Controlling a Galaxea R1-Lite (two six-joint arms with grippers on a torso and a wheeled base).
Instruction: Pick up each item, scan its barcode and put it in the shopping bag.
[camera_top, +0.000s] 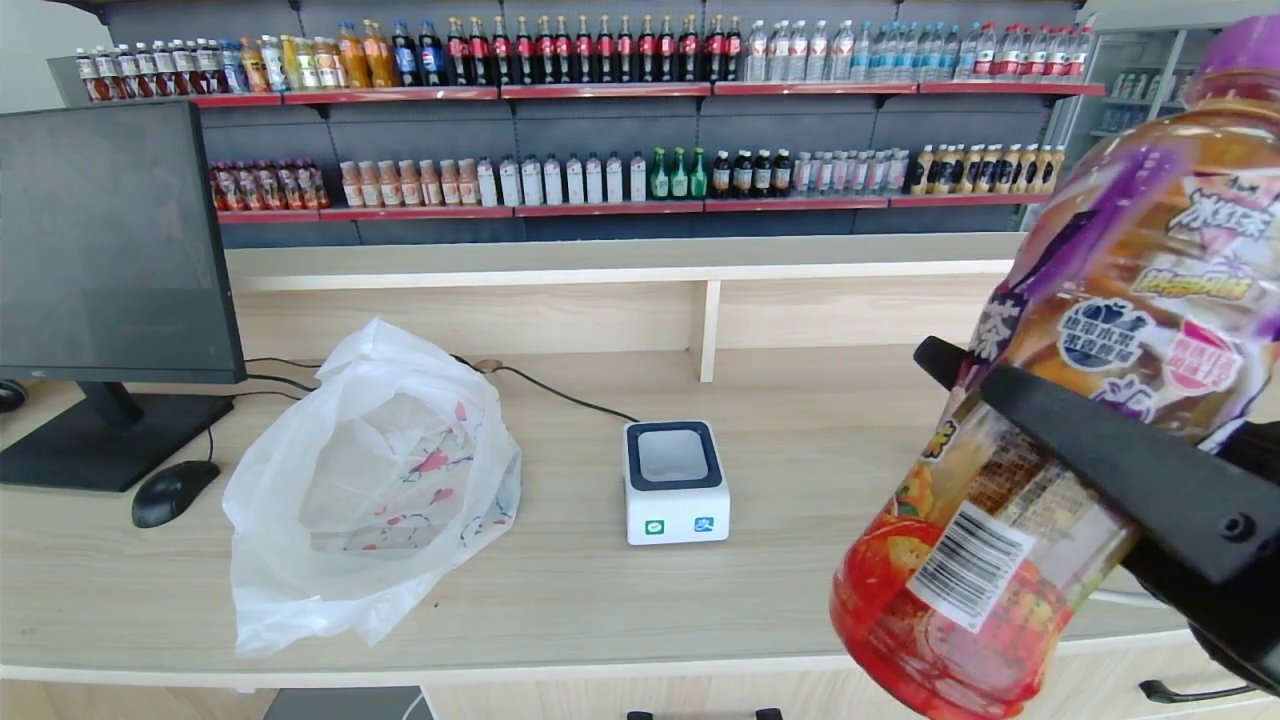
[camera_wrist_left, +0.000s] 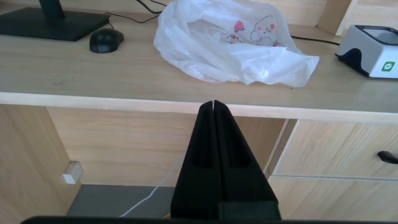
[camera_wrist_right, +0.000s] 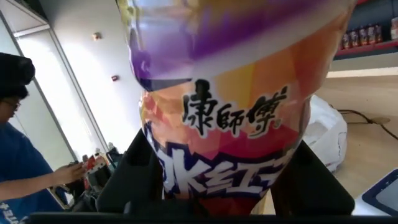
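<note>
Bottle (camera_top: 1080, 400), one, orange-and-purple wrapper: held aloft and tilted at the tabletop's (camera_top: 800, 420) right side, clamped in the right end effector (camera_top: 985, 400), well apart from the one scanner (camera_top: 676, 480) and the one shopping bag (camera_top: 370, 480). Left end effector (camera_wrist_left: 213, 109), fingers pressed together, hangs low before the tabletop's front edge. Risk, as judged: the barcode (camera_top: 965, 575) faces away from the scanner window, so a read may fail unless the bottle is turned, and the slick wrapper could slip.
</note>
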